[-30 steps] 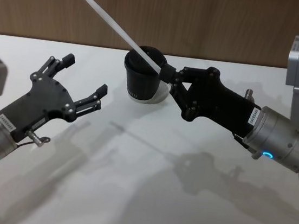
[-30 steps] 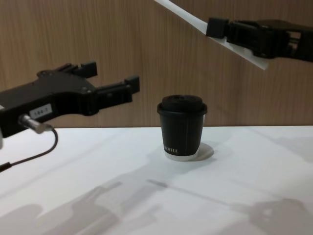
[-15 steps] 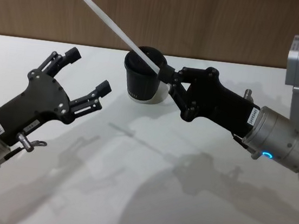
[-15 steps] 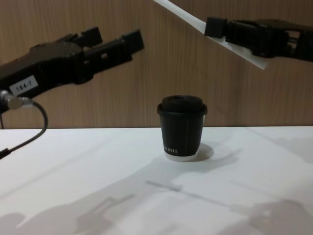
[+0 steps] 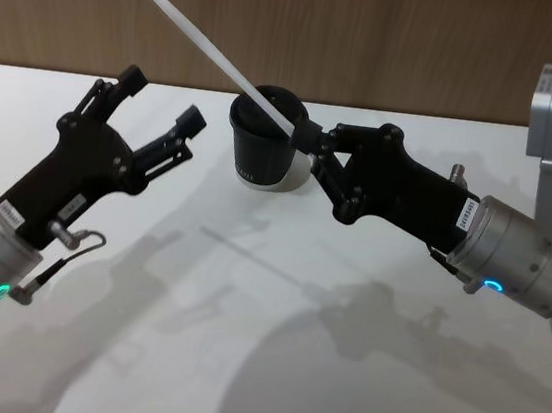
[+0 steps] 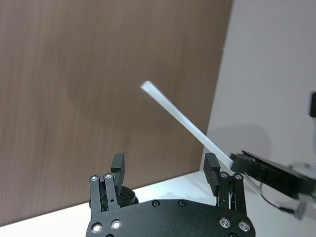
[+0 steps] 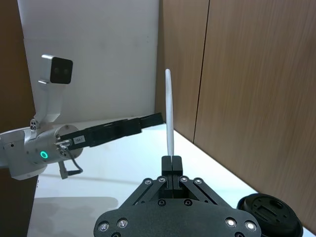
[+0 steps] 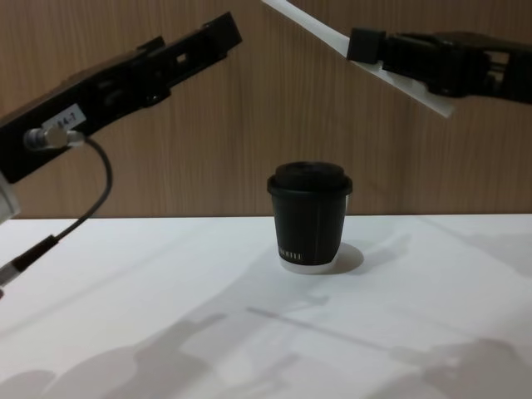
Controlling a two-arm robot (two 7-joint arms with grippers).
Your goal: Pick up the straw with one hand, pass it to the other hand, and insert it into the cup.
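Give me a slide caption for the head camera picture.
Right gripper pinches the tilted straw above the cup; left gripper hovers open beside it.

White straw, black cup with white lettering, white table.

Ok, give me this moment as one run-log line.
phase: handover pending | right claw: shut on straw, tilted in air | left claw: open, apart from straw | cup: upright, lidded
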